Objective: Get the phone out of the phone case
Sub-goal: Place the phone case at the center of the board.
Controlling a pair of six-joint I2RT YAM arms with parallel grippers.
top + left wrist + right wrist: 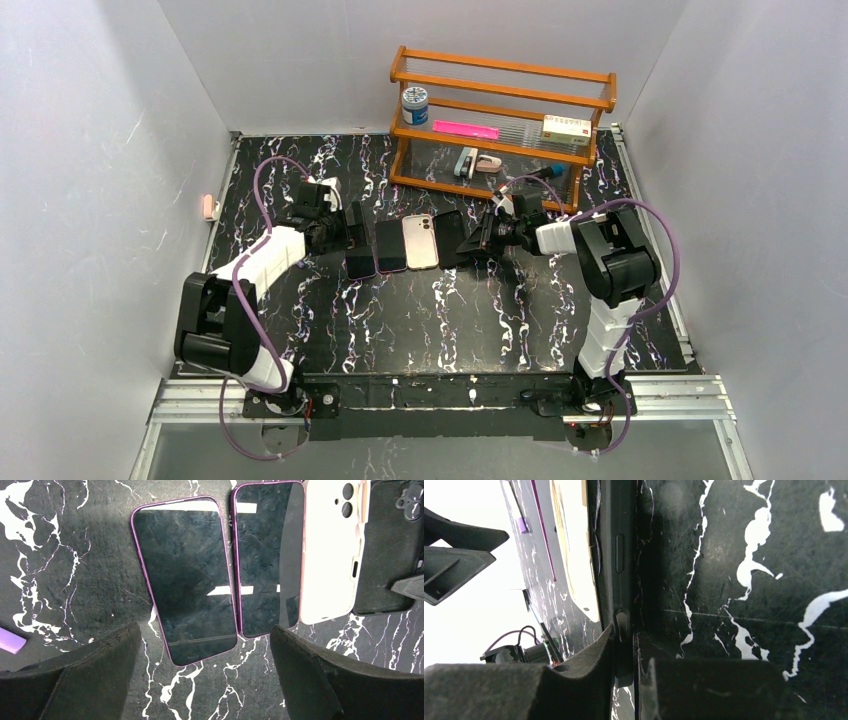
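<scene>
Four flat things lie in a row on the black marble table. From left to right they are a purple-rimmed phone (187,580) face up, a second purple-rimmed phone (265,555) face up, a cream case (332,550) open side up, and a black phone case (385,555) open side up. The row also shows in the top view, with the black case (450,238) at its right end. My left gripper (204,630) is open and empty, hovering over the near end of the left phone. My right gripper (629,650) is shut on the black case's side edge (621,555), by its buttons. I cannot tell whether a phone is inside.
A wooden rack (500,120) with glass shelves stands at the back right, holding a jar, a pink strip and a small box. A purple object (10,641) lies left of the phones. White walls enclose the table on three sides.
</scene>
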